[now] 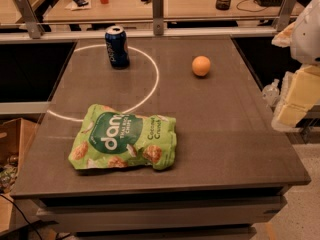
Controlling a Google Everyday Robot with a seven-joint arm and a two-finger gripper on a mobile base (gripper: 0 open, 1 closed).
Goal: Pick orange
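Note:
The orange (201, 65) is a small round plain orange fruit. It rests on the dark grey table (220, 134), toward the far right. My gripper (295, 101) shows as cream-coloured parts at the right edge of the camera view. It hangs beyond the table's right edge, nearer to me than the orange and well apart from it. It holds nothing that I can see.
A blue soda can (116, 46) stands upright at the far left, inside a white circle line. A green snack bag (123, 143) lies flat at the front left. A railing and a wooden desk with clutter run behind the table. A cardboard box (10, 149) sits on the floor at the left.

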